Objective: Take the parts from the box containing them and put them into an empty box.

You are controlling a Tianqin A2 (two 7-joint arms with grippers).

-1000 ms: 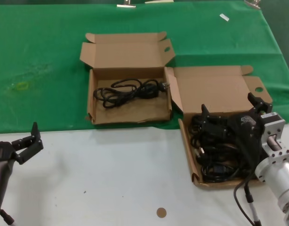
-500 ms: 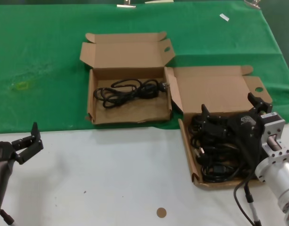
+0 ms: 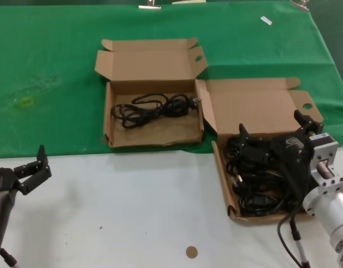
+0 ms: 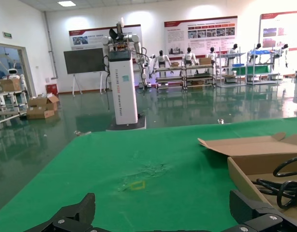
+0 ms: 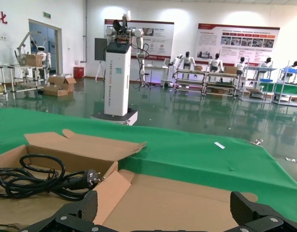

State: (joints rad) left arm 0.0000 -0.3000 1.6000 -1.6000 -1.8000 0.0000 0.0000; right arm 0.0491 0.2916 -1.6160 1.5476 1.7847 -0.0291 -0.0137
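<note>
We log one cord (image 3: 155,107) already lying in the empty box (image 3: 109,133) on the green cloth; the remaining parts (image 3: 255,184) fill the box containing them (image 3: 220,173); right gripper (image 3: 270,139) spread wide over them, holding nothing; left gripper (image 3: 31,168) open, parked aside.

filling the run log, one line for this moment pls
right gripper: open over parts in source box | left gripper: open, parked | one cord in other box
</note>
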